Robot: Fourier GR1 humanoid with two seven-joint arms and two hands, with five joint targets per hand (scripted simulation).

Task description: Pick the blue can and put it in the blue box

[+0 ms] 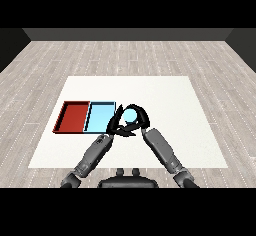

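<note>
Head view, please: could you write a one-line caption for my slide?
Right hand curled round the blue can, beside the light blue tray; left hand close by.

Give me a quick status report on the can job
Right hand curled round blue can, just right of blue tray. Left hand beside can, fingers unclear. Can not yet in tray. Left hand between.
</note>
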